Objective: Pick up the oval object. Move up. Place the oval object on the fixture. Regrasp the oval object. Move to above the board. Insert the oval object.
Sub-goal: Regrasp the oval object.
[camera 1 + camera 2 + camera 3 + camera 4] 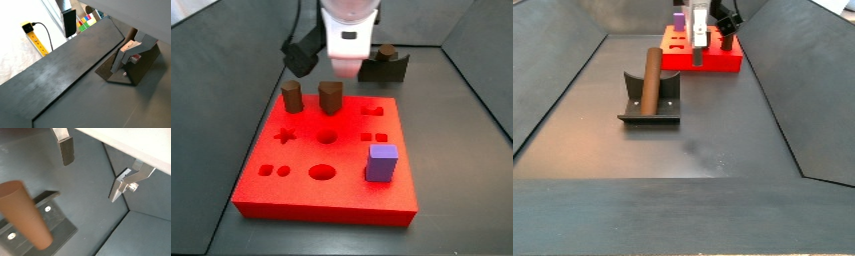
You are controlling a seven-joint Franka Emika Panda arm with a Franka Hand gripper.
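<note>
The gripper (pixel 90 170) hangs by the edge of the board, its fingers (pixel 65 150) spread wide and holding nothing. The oval object (pixel 647 76) leans upright on the fixture, well apart from the board (pixel 331 160).

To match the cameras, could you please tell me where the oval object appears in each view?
Wrist view with the yellow power strip: mostly hidden behind the right finger.
Wrist view: the oval object leans on the fixture, apart from the open gripper.
Side view: top right, behind the board.
Side view: centre-left, before the board.
Shared landmark: the fixture.
</note>
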